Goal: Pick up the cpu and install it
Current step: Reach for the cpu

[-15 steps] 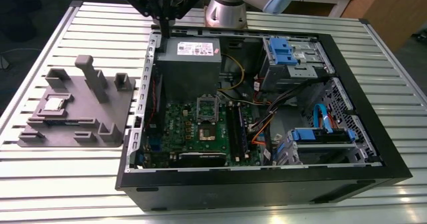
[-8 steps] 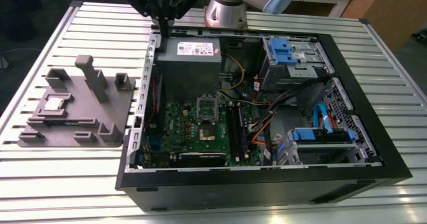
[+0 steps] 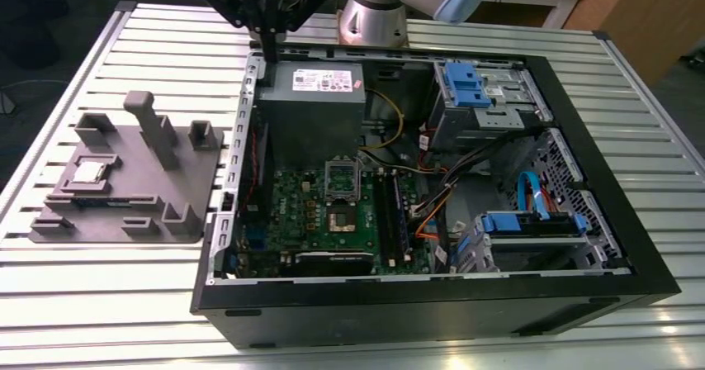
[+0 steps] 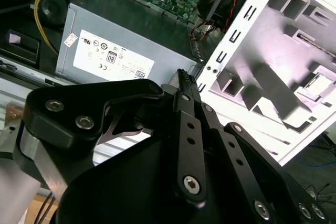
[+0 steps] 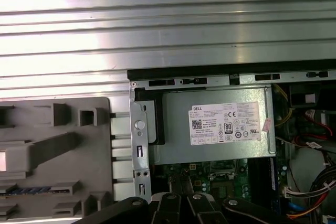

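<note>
Recesses in the grey fixture plate [image 3: 121,180] keep parts at known spots. The cpu [image 3: 88,173] lies flat in one of them, shiny top up, probably so it can be taken from above without sliding. That plate sits on the slatted worktop [image 3: 617,81] just beside the open case [image 3: 441,304], on the exterior view's left, which keeps the carry to the board short. The case lies on its side with the panel off, so the motherboard [image 3: 330,221] faces up and its socket [image 3: 339,176] can be reached from overhead. The claw [image 3: 262,31] hangs high over the case's far corner, above the edge of the power supply [image 3: 314,89]. In the second wrist view its fingers [image 4: 184,82] look pressed together with nothing between them. The cpu is therefore untouched and well apart from the claw: lower down, out on the plate, toward the exterior view's left and nearer that camera. The socket also lies away from the claw, deeper inside the case.
</note>
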You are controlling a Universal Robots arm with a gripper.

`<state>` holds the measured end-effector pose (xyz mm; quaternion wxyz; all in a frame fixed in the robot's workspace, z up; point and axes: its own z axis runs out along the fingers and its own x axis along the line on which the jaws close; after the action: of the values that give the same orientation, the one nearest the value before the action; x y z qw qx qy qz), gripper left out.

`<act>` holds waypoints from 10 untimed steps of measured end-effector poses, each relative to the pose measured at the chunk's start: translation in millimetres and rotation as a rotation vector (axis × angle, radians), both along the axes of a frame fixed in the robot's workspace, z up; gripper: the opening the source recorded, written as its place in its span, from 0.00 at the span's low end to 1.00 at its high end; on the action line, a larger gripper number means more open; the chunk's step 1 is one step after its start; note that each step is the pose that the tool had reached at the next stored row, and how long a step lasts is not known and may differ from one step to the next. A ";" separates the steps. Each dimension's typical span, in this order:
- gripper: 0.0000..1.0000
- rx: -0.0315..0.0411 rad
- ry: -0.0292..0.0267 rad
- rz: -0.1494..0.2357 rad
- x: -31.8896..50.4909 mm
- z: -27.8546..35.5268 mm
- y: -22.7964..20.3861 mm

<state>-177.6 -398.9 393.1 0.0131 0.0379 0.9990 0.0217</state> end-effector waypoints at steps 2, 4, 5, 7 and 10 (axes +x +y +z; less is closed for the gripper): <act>0.10 0.0000 0.0000 0.000 -0.8 0.0 0.0; 0.10 0.0000 0.0000 0.000 -1.2 -0.1 0.0; 0.10 0.0000 0.0000 0.000 -1.5 -0.1 0.0; 0.10 -0.0001 0.0000 0.000 -1.9 -0.1 0.0; 0.10 0.0000 0.0000 0.000 -2.4 -0.1 0.0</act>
<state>-180.0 -398.9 392.9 0.0131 0.0379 0.9990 0.0217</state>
